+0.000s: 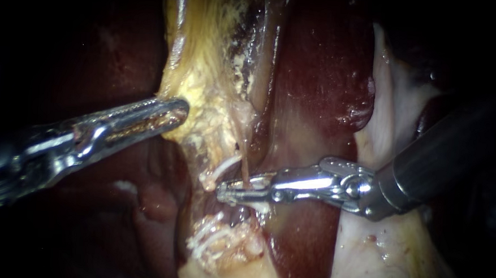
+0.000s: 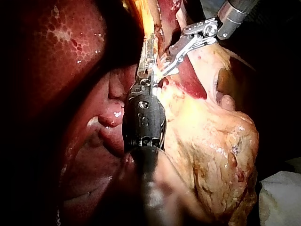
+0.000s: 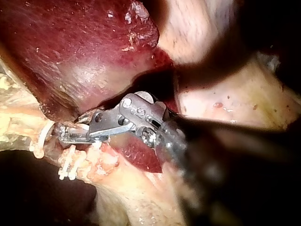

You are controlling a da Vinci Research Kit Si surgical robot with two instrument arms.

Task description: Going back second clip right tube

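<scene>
The left instrument entered from the left. Its jaws were clamped together on the edge of the yellow tissue.

The right instrument entered from the right and lay across the liver. Its jaws stood slightly apart. A thin tube ran down into the gap between them.

One white clip sat just beside the jaw tips, on the side away from the right shaft. The lower clips sat on pale tissue below the jaws, apart from them. The right wrist view showed the same layout: clip ahead of the jaws, lower clips beside them.
</scene>
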